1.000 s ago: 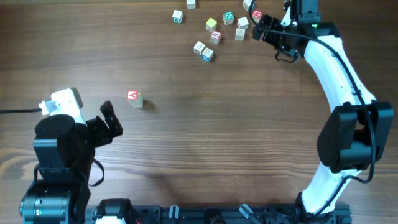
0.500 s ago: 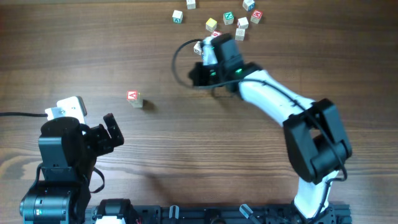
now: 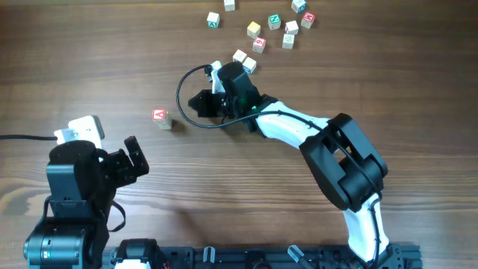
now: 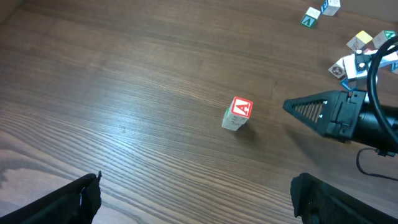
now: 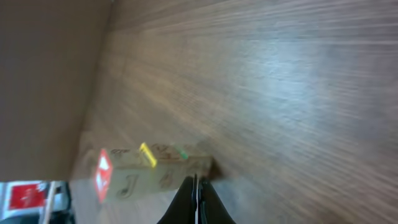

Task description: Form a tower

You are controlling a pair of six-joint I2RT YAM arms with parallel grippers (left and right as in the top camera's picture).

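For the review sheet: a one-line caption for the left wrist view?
Shut right gripper points at a short block tower on the wooden table, loose blocks beyond.

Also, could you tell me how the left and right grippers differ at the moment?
The left gripper is open; the right gripper is shut. The left hangs far from the tower, while the right reaches out close beside it, not touching. Both hold nothing.

Right gripper (image 4: 292,106), newly shut, nearer the tower (image 4: 238,113).
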